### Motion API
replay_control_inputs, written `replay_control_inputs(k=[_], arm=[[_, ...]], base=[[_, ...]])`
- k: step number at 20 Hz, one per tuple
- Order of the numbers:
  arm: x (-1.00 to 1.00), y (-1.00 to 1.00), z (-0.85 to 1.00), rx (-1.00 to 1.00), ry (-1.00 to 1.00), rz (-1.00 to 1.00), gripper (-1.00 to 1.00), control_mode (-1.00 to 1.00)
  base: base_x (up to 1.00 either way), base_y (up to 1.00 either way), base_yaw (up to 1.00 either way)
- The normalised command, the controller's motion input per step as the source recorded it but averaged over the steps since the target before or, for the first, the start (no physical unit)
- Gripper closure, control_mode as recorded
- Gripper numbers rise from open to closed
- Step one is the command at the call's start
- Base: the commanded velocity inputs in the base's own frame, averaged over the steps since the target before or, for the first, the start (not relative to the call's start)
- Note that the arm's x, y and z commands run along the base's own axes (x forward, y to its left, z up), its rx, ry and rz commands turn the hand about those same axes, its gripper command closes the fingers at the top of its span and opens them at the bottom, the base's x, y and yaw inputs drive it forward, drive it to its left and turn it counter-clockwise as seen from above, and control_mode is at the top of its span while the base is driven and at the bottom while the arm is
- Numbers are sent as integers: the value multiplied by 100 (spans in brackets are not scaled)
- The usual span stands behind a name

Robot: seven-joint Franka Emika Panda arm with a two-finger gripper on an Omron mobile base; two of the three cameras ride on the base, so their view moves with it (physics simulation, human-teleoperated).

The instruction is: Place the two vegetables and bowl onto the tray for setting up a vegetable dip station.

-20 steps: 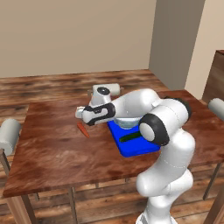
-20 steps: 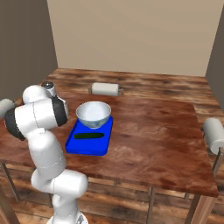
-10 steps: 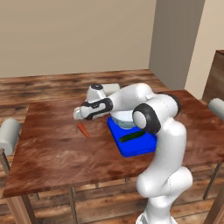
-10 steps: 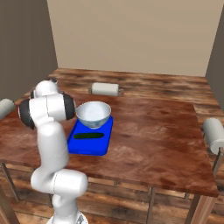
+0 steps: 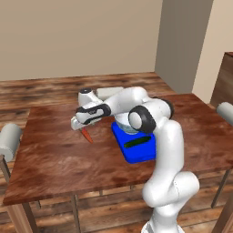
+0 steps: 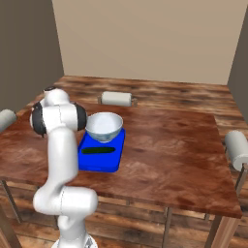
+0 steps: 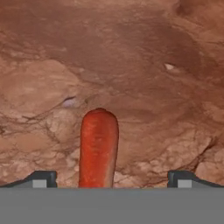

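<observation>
The orange carrot [image 5: 86, 135] lies on the wooden table left of the blue tray [image 5: 142, 156]. In the hand view the carrot [image 7: 98, 146] runs up from between my two fingertips, lying flat on the wood. My gripper [image 5: 75, 123] hangs low just over its near end, open, with a fingertip [image 7: 42, 178] on each side and nothing gripped. The dark green cucumber [image 6: 98, 150] rests on the tray [image 6: 92, 164]. The pale bowl [image 6: 104, 126] stands at the tray's far end. My arm covers part of the bowl [image 5: 124, 126] in the left base view.
A white roll [image 6: 116, 99] lies at the table's far edge. Another roll [image 6: 238, 147] sits off the right side and a third [image 5: 9, 139] off the left side. The table [image 6: 169, 145] has bare wood right of the tray.
The arm has swung a little further left and the open gripper has sunk toward the carrot. Carrot, cucumber, bowl and tray have stayed put.
</observation>
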Motion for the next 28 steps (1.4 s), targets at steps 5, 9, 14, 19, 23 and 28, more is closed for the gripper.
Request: replay_control_inputs(k=[5,9,14,19,23,28], arm=[[21,17,-23,-7,6,18,-100,-100],[15,9,-25,-7,8,16,-100,-100],[8,1,-24,-7,10,11,-100,-100],[3,0,-19,-5,7,7,-100,-100],[0,0,-16,-3,6,2,-100,-100],[0,2,-18,-1,7,0,-100,-100]], base=[[0,0,0],[0,0,0],[0,0,0],[0,0,0],[0,0,0],[0,0,0]])
